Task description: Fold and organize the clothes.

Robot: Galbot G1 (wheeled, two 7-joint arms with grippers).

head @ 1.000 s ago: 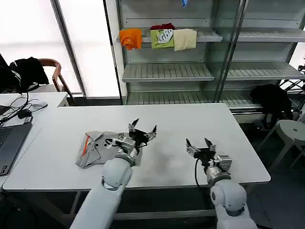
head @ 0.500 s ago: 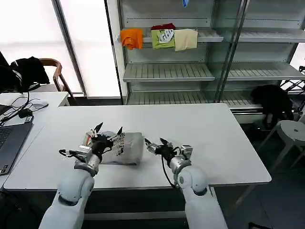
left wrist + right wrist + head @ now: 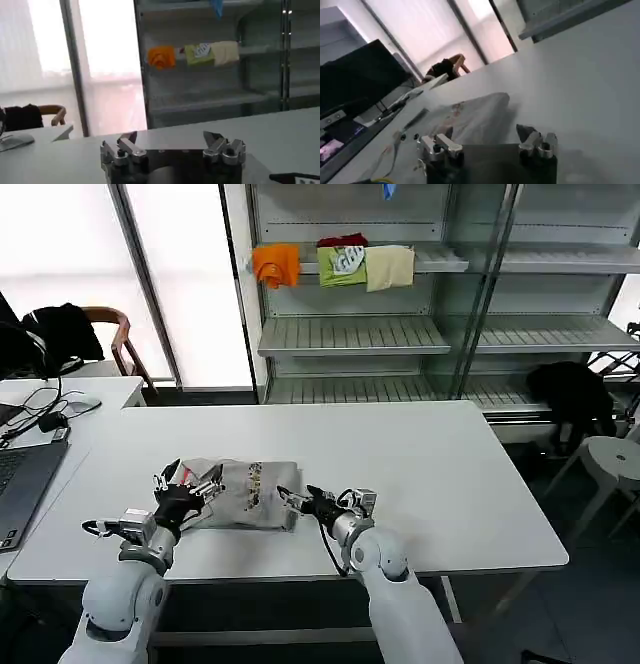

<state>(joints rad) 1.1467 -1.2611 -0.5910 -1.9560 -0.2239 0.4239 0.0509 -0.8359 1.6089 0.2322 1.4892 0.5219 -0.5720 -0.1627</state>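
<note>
A light grey shirt (image 3: 245, 492) lies folded into a compact bundle on the white table (image 3: 450, 474), left of centre near the front edge, its small multicoloured print facing up. My left gripper (image 3: 188, 482) is open at the bundle's left end, over the orange neck strip. My right gripper (image 3: 291, 502) is open at the bundle's right edge, low over the table. In the right wrist view the shirt (image 3: 470, 116) lies just beyond the spread right gripper (image 3: 485, 132). In the left wrist view the left gripper (image 3: 171, 137) stands wide apart with nothing between its fingers.
A laptop (image 3: 18, 482) and cables sit on a separate desk at the table's left end. Behind the table is a metal shelf rack (image 3: 350, 334) holding orange, green and cream garments (image 3: 345, 264). A chair with a black garment (image 3: 60, 334) is at the back left and a stool (image 3: 612, 459) at the right.
Both arms swung left and toward the front edge. The left gripper moved from the shirt's right side to its left end, the right gripper came up to its right edge, and the shirt now lies more compact.
</note>
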